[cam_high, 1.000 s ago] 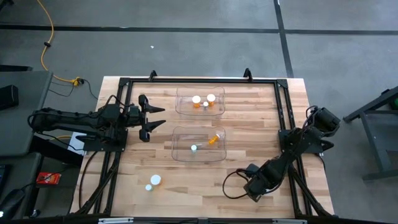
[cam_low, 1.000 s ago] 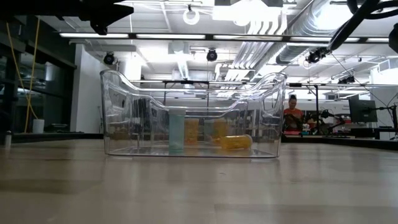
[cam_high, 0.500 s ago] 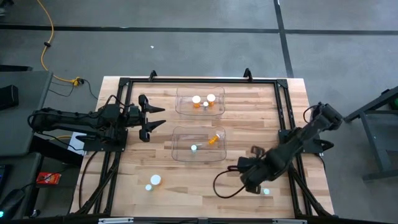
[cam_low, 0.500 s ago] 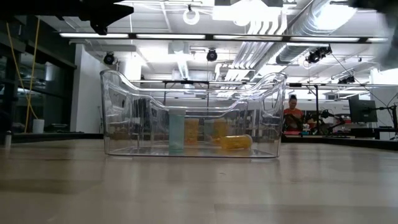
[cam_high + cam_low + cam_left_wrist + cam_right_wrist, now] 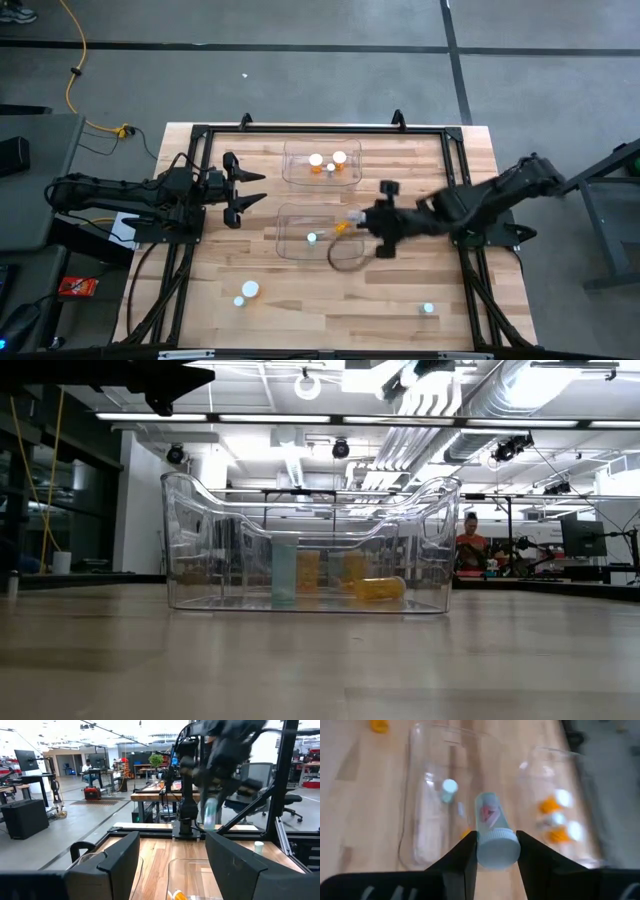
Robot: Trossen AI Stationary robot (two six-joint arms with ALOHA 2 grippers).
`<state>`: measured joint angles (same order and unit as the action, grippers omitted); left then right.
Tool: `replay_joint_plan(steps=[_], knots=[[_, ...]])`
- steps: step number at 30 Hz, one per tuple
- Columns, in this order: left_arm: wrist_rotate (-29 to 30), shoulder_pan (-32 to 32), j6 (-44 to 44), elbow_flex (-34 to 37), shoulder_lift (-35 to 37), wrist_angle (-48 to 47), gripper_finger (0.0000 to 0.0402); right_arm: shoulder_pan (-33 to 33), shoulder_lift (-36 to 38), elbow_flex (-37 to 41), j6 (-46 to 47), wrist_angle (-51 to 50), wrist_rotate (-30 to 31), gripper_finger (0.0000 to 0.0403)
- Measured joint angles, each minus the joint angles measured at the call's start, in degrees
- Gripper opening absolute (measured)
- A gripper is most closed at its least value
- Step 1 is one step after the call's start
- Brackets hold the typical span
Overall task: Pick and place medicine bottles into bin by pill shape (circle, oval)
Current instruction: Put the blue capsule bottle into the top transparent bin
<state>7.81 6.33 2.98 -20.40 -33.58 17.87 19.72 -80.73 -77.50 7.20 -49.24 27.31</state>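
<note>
From above, I see my right gripper (image 5: pixel 385 218) reaching in over the right edge of the nearer bin (image 5: pixel 318 232), while the left gripper (image 5: pixel 244 201) waits released to the left of both bins. The farther bin (image 5: pixel 321 163) holds three bottles; the nearer one holds a pale bottle (image 5: pixel 312 238) and an orange one (image 5: pixel 344 226). Three more bottles sit loose on the near table (image 5: pixel 200 290), a white-capped bottle (image 5: pixel 249 289) and a pale one left and a teal bottle (image 5: pixel 428 308) right.

At table height, the farther bin shows through the nearer one, bottles inside.

My left wrist camera catches the right arm beyond, something pale under it.

My right wrist camera shows the fingers (image 5: pixel 462 856) clenched on a pale teal bottle (image 5: pixel 492 835), pinched by its cap, above the bins. I judge it light, rigid and slick plastic, so a firm hold across the cap suits it.
</note>
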Motion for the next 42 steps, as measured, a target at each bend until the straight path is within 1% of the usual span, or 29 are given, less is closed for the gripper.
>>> replay_joint_plan(steps=[3,4,5,8,9,13,15,20,25,28,30,36,37,38,40,42], knots=[[0.0,0.0,0.0,0.0,0.0,0.0,0.0216,-7.9,1.7,8.1,-6.2,12.2,-12.4,0.0100],[0.0,0.0,0.0,0.0,0.0,0.0,0.0216,-10.3,2.1,10.7,-8.3,15.9,-15.1,0.0100],[0.0,0.0,0.1,0.0,0.0,0.0,0.0216,-12.5,2.4,12.9,-10.1,19.8,-16.7,0.0100],[0.0,0.0,0.2,0.0,0.0,0.0,0.0216,-17.8,2.8,17.9,-14.8,33.6,-17.9,0.0100],[0.0,0.0,0.2,0.0,0.0,0.0,0.0216,-19.3,2.8,19.4,-16.1,38.7,-19.3,0.0100],[0.0,0.0,0.2,0.0,0.0,0.9,0.0216,-23.8,2.5,24.5,-18.7,57.3,-29.8,0.0100],[0.0,0.0,0.6,0.0,0.0,1.4,0.0216,-24.9,2.5,26.7,-18.6,63.1,-32.0,0.0100],[0.0,0.0,1.7,-0.1,-1.7,1.9,0.0216,-25.1,2.5,31.2,-17.0,71.1,-31.9,0.0100],[0.2,0.0,2.6,-0.1,-6.8,5.6,0.0216,-24.2,2.4,35.1,-17.3,77.2,-31.9,0.0101],[0.2,0.0,2.8,-0.1,-9.8,9.5,0.0216,-24.6,2.4,35.1,-16.5,77.8,-31.9,0.0101],[0.2,0.0,3.1,-0.1,-10.9,10.1,0.0216,-24.7,2.4,35.1,-16.2,77.5,-31.8,0.0101],[0.2,0.0,3.8,-0.1,-11.5,10.5,0.0216,-24.6,2.4,35.1,-16.6,77.4,-31.8,0.0101],[0.2,0.0,3.8,-0.1,-11.5,10.5,0.0216,-24.6,2.4,35.1,-16.5,77.4,-31.1,0.0101],[0.2,0.0,3.7,-0.1,-11.5,10.5,0.0216,-24.6,2.4,35.1,-15.7,77.4,-29.1,0.0101],[0.3,0.0,3.6,-0.1,-11.5,10.5,0.0216,-24.6,2.4,35.1,-13.2,76.6,-22.2,0.0101],[0.3,0.0,3.6,-0.1,-11.5,10.5,0.0216,-25.0,2.4,35.1,-11.2,73.2,-14.7,0.0101]])
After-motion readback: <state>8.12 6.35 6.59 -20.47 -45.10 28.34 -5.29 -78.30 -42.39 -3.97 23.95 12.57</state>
